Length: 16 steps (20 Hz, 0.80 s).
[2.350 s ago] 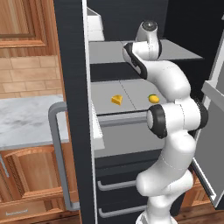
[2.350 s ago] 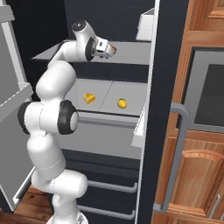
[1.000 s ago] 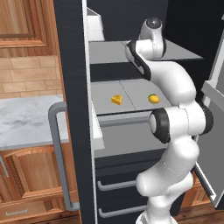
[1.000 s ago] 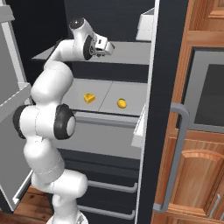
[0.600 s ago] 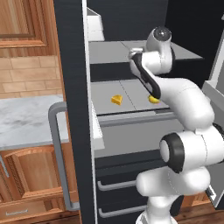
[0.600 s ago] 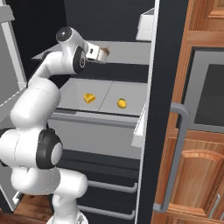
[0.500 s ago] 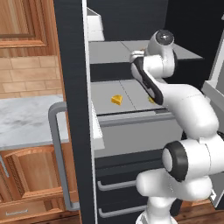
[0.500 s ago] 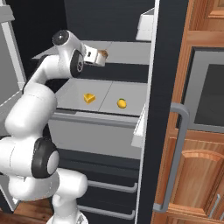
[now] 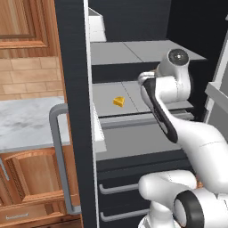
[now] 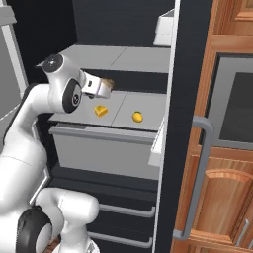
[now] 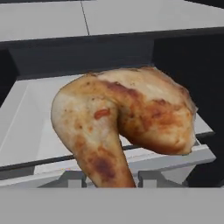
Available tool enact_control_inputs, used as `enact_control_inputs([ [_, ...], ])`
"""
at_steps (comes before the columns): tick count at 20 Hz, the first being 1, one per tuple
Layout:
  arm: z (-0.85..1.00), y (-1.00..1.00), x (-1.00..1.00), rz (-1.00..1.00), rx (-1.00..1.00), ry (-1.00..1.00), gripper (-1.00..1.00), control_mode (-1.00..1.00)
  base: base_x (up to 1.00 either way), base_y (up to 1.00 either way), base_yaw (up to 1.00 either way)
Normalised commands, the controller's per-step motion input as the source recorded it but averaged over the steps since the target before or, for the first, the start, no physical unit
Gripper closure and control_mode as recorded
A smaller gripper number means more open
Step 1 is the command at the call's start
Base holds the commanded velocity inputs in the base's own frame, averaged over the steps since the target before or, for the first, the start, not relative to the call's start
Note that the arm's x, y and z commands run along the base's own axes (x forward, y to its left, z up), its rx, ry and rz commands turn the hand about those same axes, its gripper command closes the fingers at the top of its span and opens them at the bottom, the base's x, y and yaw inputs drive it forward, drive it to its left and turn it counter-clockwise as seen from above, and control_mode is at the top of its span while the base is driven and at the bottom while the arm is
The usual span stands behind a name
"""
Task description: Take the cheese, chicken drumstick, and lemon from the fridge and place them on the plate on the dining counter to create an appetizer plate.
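Note:
My gripper [image 10: 105,88] is shut on the chicken drumstick [image 10: 108,83], a golden-brown roasted piece held in the air in front of the open fridge [image 10: 123,59]. In the hand view the chicken drumstick [image 11: 127,118] looms large just above the gripper [image 11: 111,177]. Behind and below it, on the lower grey shelf, the yellow-orange cheese [image 10: 101,110] wedge lies to the left of the round yellow lemon [image 10: 138,117]. From the left, the cheese [image 9: 119,102] sits on that shelf beside my white arm, which covers the lemon. The plate and the dining counter are out of view.
A grey bar handle [image 9: 60,156] runs down the fridge door edge, and drawer handles [image 10: 123,212] lie below the shelves. A white door bin [image 10: 165,27] sits high up. Wooden cabinets and a marble wall counter [image 9: 26,120] flank the left, an oven [image 10: 232,99] the right.
The arm has folded back and down, drawing the hand with the drumstick out from the upper shelf to the fridge's front. Cheese and lemon have stayed put.

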Motion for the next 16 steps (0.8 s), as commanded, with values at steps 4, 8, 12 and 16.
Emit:
enact_control_inputs([
  [4,-0.44,0.01,-0.96,0.0,0.04,0.45,1.0,-1.0,0.0,0.0,0.0],
  [8,-0.59,-0.01,-0.54,0.0,0.06,0.52,1.0,-1.0,0.0,0.0,0.0],
  [12,-0.07,0.0,-0.06,0.0,0.0,0.05,1.0,1.0,-0.52,0.07,0.0],
  [16,0.0,0.0,0.0,0.0,0.0,0.0,1.0,1.0,-1.0,0.5,-0.04],
])
